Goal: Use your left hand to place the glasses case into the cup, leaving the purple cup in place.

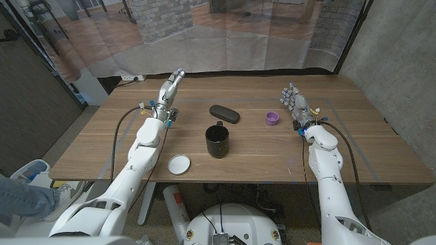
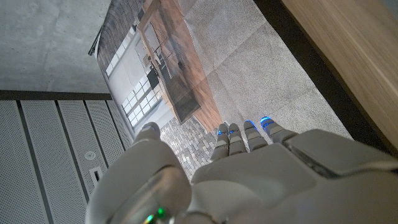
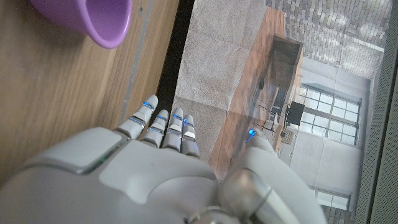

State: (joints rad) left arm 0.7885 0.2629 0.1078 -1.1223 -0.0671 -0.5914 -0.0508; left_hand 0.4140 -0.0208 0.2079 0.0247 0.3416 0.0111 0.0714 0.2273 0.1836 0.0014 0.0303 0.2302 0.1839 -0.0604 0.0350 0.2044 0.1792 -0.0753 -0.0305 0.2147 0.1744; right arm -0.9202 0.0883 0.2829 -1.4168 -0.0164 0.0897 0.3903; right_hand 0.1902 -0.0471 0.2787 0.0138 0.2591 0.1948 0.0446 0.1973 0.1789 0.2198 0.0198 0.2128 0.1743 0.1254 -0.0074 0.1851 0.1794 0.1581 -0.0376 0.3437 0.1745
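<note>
We're at start, reach not begun. Left hand (image 1: 171,86) up near far-left table edge, fingers straight and close together, holding nothing. Right hand (image 1: 294,102) waits beside purple cup (image 1: 272,118), fingers apart, also holding nothing. Glasses case (image 1: 224,113) lies flat mid-table, just behind black cup (image 1: 218,141), well apart from our left hand. Next as we judge it: swing left hand over to case, grasp across its narrow width, lift, drop into black cup. Purple cup stays put.

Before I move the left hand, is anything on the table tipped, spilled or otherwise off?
Nothing stands out. The glasses case lies flat beyond the upright black cup, the purple cup sits upright, and a white lid lies flat near the front edge. Both the left hand and right hand hold nothing.
</note>
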